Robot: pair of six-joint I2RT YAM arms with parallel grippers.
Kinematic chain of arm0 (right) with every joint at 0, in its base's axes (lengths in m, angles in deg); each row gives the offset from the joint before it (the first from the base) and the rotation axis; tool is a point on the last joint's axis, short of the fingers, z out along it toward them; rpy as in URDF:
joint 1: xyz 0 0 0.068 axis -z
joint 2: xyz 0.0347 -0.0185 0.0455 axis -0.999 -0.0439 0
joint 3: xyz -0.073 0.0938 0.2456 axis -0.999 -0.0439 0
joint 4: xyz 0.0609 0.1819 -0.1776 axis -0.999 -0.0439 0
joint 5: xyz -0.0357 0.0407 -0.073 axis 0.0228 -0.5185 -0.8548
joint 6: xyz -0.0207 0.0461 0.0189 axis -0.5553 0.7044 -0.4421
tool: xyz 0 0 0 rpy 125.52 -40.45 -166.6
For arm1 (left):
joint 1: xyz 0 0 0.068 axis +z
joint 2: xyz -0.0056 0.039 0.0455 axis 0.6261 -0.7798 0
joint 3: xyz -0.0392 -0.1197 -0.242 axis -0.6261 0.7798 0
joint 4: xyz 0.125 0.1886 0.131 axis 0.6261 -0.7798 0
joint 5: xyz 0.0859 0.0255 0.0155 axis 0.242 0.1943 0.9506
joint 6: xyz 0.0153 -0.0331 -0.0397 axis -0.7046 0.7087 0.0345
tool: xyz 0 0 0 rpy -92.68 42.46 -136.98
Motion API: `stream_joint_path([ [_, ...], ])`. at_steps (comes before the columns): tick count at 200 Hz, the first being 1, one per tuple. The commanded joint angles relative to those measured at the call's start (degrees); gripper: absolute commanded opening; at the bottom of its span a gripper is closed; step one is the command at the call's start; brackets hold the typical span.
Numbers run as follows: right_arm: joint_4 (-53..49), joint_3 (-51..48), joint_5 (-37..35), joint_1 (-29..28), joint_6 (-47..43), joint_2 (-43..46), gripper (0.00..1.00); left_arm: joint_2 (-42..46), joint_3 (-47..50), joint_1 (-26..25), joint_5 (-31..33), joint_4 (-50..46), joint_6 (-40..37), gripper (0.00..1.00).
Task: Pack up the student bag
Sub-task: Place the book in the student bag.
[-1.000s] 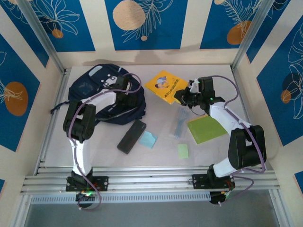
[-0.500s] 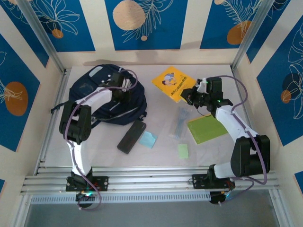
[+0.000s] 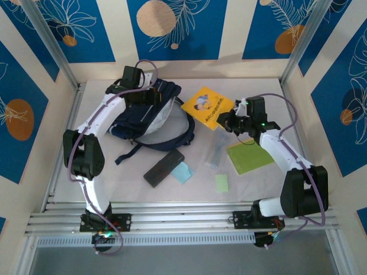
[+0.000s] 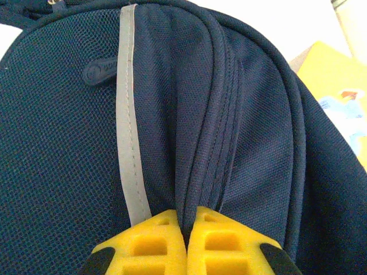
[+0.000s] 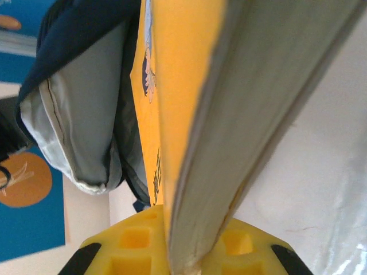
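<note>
While the pale surface [image 3: 114, 186] is lying mostly bare along its near edge, the student bag [image 3: 137, 114] is taking up the far left part, close to the back wall and well in from the left rail. It is sitting bunched and tipped, with its pale grey lining facing right and its dark straps [image 3: 140, 148] trailing toward the near side.

The left pincer [image 3: 143, 96] is pressing together on a fold of the bag's navy fabric beside the grey stripe, as the left wrist view shows [image 4: 186, 229]. The yellow book [image 3: 206, 103] is hanging tilted just right of the bag's mouth, its left edge near the lining but apart from it. The right pincer [image 3: 227, 120] is pinching the book's right edge, with the pages running between its yellow fingers [image 5: 137, 246].

A green notebook [image 3: 249, 156] is lying flat under the right arm, leaving an open strip toward the right wall. A black case [image 3: 163, 168] is lying diagonally below the straps, with a blue note [image 3: 182, 171] touching its right end. A clear packet [image 3: 217, 149] is resting between the case and the notebook. A small green note [image 3: 221, 183] is sitting nearest the front, with open room all round it.
</note>
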State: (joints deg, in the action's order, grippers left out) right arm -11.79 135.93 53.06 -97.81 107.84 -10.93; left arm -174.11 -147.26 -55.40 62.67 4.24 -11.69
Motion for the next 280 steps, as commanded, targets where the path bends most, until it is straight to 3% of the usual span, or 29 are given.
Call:
stream_joint_path([
  [1, 7.15, 4.0, 2.88, -5.6, 0.07, -4.77, 0.0, 3.63, -2.13, 0.82, -7.13, 5.5, 3.13, 0.0],
  [63, 25.43, 20.61, 6.92, -18.23, 9.32, -30.08, 0.0, 6.01, 1.76, 1.6, -7.89, 12.96, 8.05, 0.0],
  [100, 22.6, 35.57, 1.49, -22.13, 14.4, -45.03, 0.0, 7.05, 4.77, 2.23, -8.01, 16.1, 9.69, 0.0],
  [124, 25.87, 37.9, 2.83, -22.19, 18.4, -48.57, 0.18, 7.89, 8.15, 3.57, -7.23, 19.86, 11.51, 0.0],
  [144, 21.69, 36.52, 2.01, -21.87, 15.5, -45.99, 0.38, 7.89, 10.62, 4.82, -7.59, 22.77, 13.14, 0.0],
  [166, 17.95, 30.12, 1.2, -20.52, 12.71, -39.27, 0.49, 7.81, 12.31, 5.3, -6.92, 24.1, 13.2, 0.0],
  [212, 1.41, 13.69, -4.65, -14.98, 4.67, -19.99, 0.6, 7.3, 15.06, 5.35, -5.17, 26.43, 12.9, 0.0],
  [255, -22.21, 7.67, -20.29, -6.19, -1.1, -7.47, 0.72, 7.33, 19.35, 4.69, -2.04, 26.47, 11.32, 0.0],
  [264, -26.08, 6.68, -24.25, -4.12, -1.26, -5.82, 0.76, 7.78, 20.45, 4.35, -0.75, 26.05, 10.61, 0.13],
  [280, -30.26, 3.96, -28.6, 0.75, -0.87, -3.15, 0.8, 8.99, 22.37, 3.61, 1.93, 25.38, 9.31, 0.51],
])
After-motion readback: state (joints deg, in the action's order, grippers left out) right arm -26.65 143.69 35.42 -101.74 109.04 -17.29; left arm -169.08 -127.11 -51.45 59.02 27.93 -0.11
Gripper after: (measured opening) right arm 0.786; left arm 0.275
